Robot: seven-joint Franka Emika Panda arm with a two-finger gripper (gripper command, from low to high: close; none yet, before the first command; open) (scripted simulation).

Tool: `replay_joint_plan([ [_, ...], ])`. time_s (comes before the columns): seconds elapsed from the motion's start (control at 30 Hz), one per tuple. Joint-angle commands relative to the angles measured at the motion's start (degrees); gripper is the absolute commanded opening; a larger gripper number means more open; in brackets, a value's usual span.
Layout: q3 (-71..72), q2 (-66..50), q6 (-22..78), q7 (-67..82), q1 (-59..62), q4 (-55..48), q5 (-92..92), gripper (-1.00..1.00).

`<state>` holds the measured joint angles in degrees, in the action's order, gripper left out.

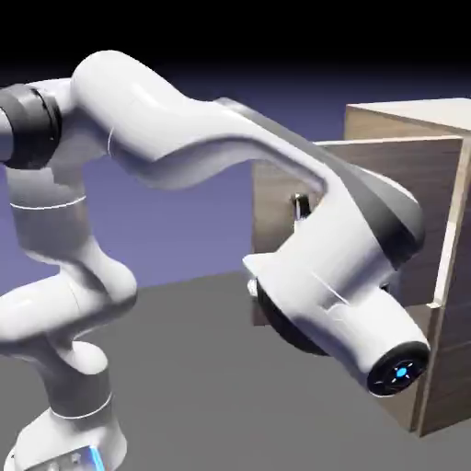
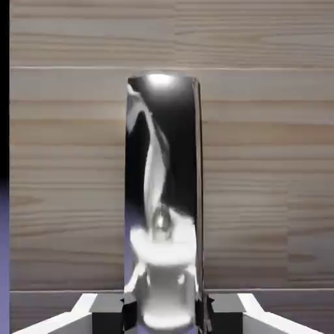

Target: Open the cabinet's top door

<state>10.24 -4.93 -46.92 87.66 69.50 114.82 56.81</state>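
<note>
The cabinet (image 1: 414, 120) of light wood grain stands at the exterior view's right. Its top door (image 1: 386, 161) is swung out from the cabinet front, with its free edge toward the left. The arm's wrist covers most of the panel. A small dark handle (image 1: 299, 204) shows near that free edge. In the hand view the shiny metal handle (image 2: 163, 196) stands upright and large against the wood panel (image 2: 267, 182). My gripper (image 2: 166, 316) is shut on the handle, with a grey fingertip (image 2: 104, 314) pressed on each side of it.
The lower door (image 1: 442, 377) sits flush below the top one. The grey table (image 1: 212, 368) runs in front of the cabinet. My arm's elbow and forearm arch over from the lower left, with the wrist close in front of the cabinet.
</note>
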Motion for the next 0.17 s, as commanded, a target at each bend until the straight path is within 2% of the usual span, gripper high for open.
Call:
replay_joint_plan([
  [0.0, 0.1, -1.61, 0.97, 0.04, 0.03, -2.08, -0.84, -1.0],
  [0.07, 0.34, -4.67, 2.9, 0.09, -0.09, -6.1, -2.41, -1.0],
  [0.1, 0.34, -4.67, 2.9, 0.09, -0.09, -6.1, -2.42, 1.0],
  [0.13, 0.34, -4.67, 2.9, 0.09, -0.09, -6.1, -2.42, 1.0],
])
